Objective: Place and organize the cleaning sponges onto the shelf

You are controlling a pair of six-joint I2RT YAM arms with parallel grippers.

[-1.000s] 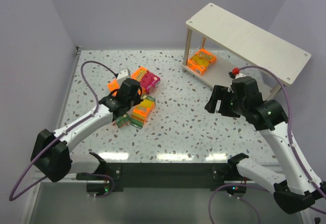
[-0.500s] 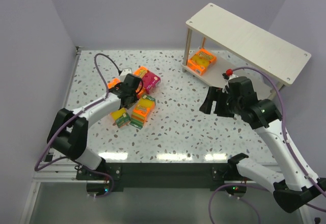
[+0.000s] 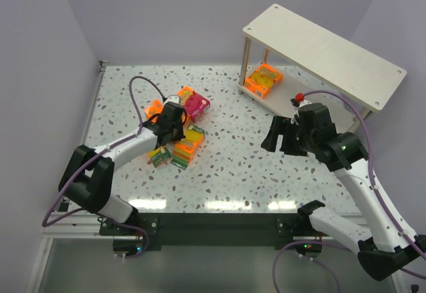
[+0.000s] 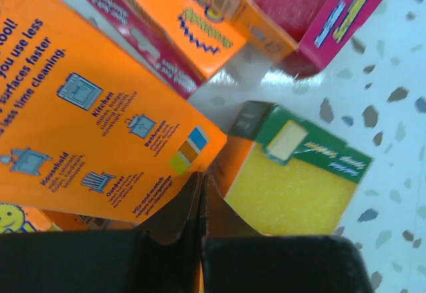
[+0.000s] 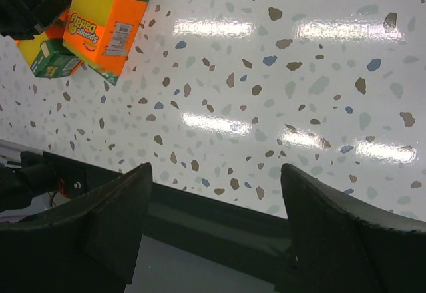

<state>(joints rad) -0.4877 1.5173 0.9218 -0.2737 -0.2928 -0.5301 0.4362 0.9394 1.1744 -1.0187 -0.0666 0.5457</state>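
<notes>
Two left fingers (image 4: 100,266) meet beside sponges (image 4: 100,126); right fingers (image 5: 100,233) gape.

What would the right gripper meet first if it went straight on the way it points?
Probably the bare table: the right gripper, jaws open, frames only tabletop, with the orange sponge pack off to one side.

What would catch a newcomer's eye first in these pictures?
The bright orange and pink sponge packs clustered left of centre on the speckled table, with the left gripper down among them. Next, the pale wooden shelf at the far right, one orange pack on its lower tier.
</notes>
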